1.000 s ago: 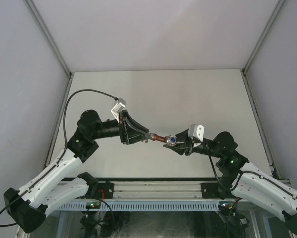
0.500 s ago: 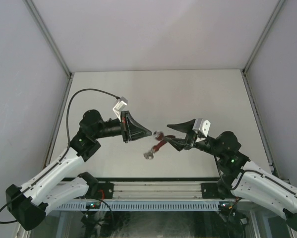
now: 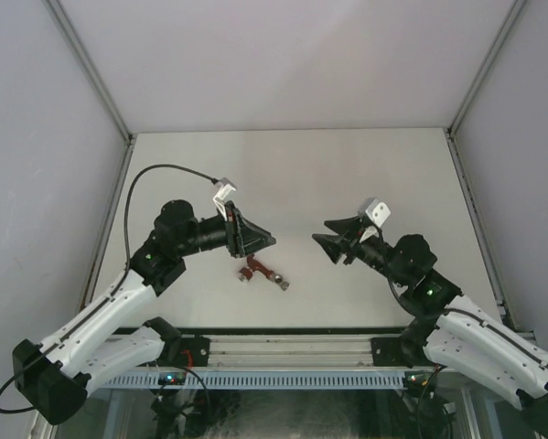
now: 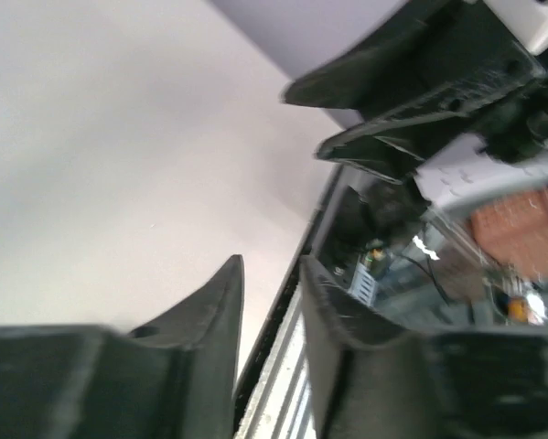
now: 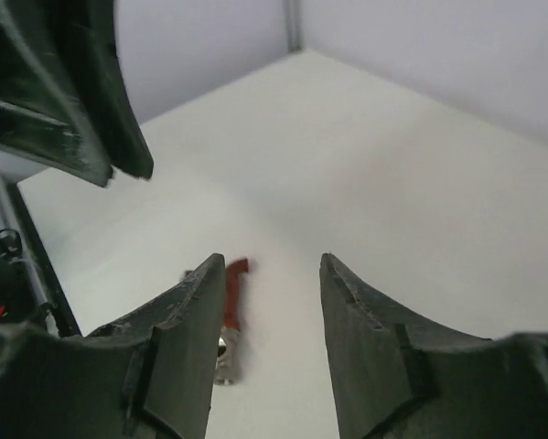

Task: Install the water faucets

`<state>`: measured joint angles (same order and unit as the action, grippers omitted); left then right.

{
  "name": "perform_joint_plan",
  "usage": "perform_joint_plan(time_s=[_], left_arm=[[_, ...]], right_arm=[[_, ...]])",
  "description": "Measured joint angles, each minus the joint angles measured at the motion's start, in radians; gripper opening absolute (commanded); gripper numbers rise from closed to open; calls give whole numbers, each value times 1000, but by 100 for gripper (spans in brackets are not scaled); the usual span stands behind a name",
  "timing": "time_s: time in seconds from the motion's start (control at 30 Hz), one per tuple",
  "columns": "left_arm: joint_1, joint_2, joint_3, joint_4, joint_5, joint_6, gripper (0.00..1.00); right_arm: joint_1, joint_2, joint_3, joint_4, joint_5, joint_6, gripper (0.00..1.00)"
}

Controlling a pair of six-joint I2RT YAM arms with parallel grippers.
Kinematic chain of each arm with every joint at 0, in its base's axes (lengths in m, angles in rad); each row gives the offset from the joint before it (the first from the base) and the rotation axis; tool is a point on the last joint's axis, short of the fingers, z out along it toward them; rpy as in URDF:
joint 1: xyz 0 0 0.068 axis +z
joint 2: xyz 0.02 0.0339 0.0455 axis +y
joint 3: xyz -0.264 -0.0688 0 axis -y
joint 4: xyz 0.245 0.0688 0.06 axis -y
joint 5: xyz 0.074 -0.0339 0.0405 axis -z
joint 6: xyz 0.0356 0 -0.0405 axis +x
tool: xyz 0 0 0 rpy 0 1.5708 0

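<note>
One tiny dark red-brown angled tap body [image 3: 254, 269] lies near the near edge of the single white counter [image 3: 347, 165], with one grey-silver metal fitting [image 3: 281, 283] at its right end. A paler bit at the other end is too small to count.

There are two white-and-black robot arms, the left arm [image 3: 109, 315] and the right arm [image 3: 475, 343]. Each carries one black two-finger gripper, the left gripper [image 3: 270, 240] and the right gripper [image 3: 320, 233]. Several black cables are visible.

A matt white tabletop [image 3: 347, 174] spreads beneath the jaws of the left gripper [image 3: 272, 241] and the right gripper [image 3: 321, 232]. A pale grey back wall [image 3: 283, 55] stands well beyond the jaws, with a left wall [image 3: 36, 137] and a right wall [image 3: 530, 110] outward of them. Aluminium posts [image 3: 91, 69] mark the far corners. The light is soft and even.
</note>
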<state>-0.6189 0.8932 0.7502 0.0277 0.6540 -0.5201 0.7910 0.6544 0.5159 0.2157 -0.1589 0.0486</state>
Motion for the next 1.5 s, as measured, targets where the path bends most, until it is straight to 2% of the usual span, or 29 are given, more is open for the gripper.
perform_joint_plan(time_s=[0.13,0.27,0.43,0.7,0.93,1.1,1.33,1.5], left_arm=[[34,-14,-13,-94,-181,33,88],[74,-80,-121,-95,-366,-10,100],[148,-30,-243,-97,-476,-80,100],[178,129,-283,-66,-494,-149,100],[191,162,-312,-29,-493,-172,100],[203,162,-337,-13,-491,-177,100],[211,150,-373,1,-490,-177,99],[212,134,-378,8,-484,-177,98]], right_arm=[[-63,40,0,-108,47,163,55],[-65,174,0,-114,11,278,59],[-42,443,0,-55,-56,304,63],[123,747,23,81,-28,126,64],[175,980,105,216,12,35,58],[238,1072,158,230,71,-26,56],[277,1078,164,214,134,-30,54],[280,1077,166,205,153,-22,57]])
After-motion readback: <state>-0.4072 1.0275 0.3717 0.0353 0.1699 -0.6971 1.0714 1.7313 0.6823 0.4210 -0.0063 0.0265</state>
